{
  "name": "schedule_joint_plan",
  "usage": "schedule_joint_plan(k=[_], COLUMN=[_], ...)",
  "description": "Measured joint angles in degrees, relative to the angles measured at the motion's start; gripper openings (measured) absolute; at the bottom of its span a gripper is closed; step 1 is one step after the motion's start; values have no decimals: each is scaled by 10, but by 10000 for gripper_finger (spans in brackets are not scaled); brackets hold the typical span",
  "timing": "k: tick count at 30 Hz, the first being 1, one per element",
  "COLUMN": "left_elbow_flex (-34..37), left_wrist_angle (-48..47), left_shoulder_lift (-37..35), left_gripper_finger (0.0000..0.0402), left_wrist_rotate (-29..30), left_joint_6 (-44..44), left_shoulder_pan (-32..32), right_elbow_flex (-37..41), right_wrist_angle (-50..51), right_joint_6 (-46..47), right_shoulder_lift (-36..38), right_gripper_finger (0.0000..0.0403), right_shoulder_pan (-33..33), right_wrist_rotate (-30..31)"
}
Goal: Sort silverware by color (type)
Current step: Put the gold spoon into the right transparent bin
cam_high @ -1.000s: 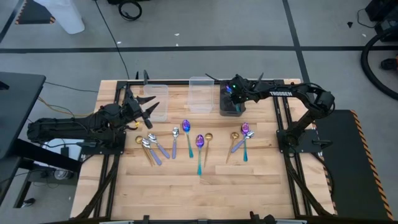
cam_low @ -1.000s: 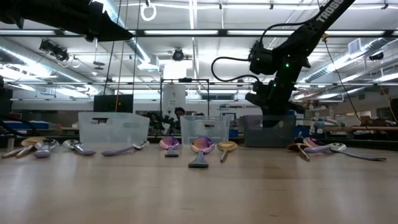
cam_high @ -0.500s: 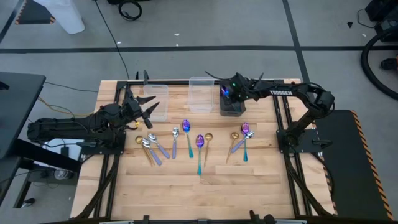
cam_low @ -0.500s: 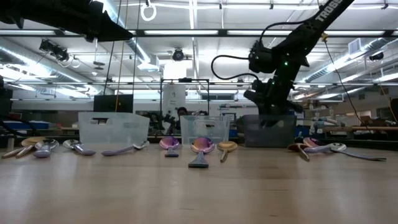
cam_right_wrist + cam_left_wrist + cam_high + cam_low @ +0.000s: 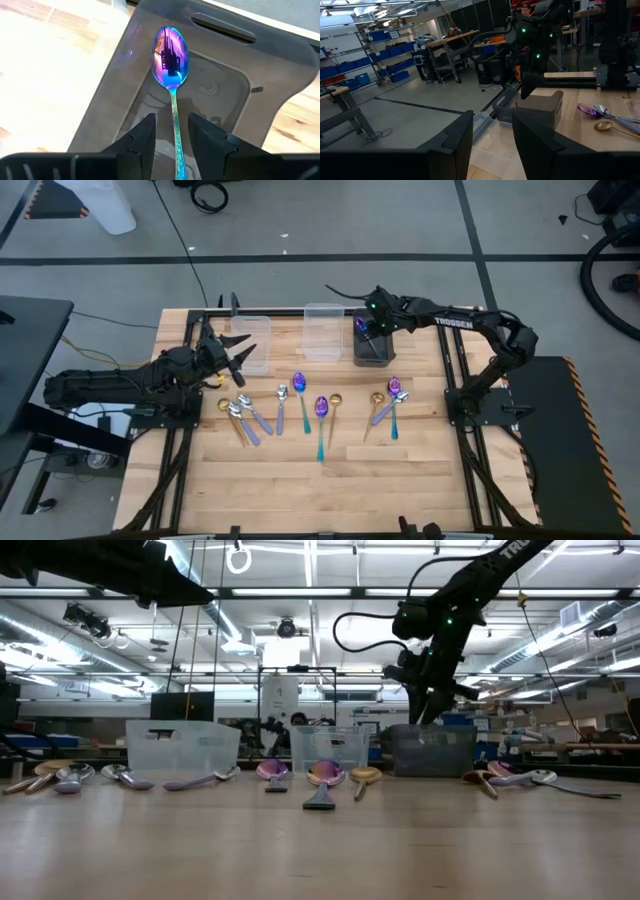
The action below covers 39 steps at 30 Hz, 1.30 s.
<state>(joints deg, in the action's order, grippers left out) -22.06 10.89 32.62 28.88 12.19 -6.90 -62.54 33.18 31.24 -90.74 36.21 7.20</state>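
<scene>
Wooden counter (image 5: 300, 480) carries our three bins. Our right gripper (image 5: 172, 131) hangs over the dark bin (image 5: 370, 346), fingers part open and empty, an iridescent spoon (image 5: 171, 55) lying inside. Beside the clear bin (image 5: 250, 343), our left gripper (image 5: 236, 358) waits, fingers spread.

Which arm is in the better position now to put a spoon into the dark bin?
The right. Its gripper is directly above the dark bin.
</scene>
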Motion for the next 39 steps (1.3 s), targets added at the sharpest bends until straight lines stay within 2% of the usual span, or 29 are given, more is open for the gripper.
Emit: schedule_joint_plan(k=[17, 30, 39], left_elbow_flex=[0, 0, 0], left_wrist_angle=[-3, -18, -58], left_shoulder_lift=[0, 0, 0], left_gripper_finger=[146, 146, 146], left_wrist_rotate=[0, 0, 0], left_joint_6=[0, -1, -43], left_shoulder_pan=[0, 0, 0], right_elbow_flex=[-84, -116, -116], right_wrist_angle=[81, 90, 91], right_joint_6=[23, 99, 166], right_shoulder_lift=[0, 1, 1], right_gripper_finger=[126, 126, 126], right_shoulder_pan=[-54, -156, -227], right_wrist_rotate=[7, 7, 13])
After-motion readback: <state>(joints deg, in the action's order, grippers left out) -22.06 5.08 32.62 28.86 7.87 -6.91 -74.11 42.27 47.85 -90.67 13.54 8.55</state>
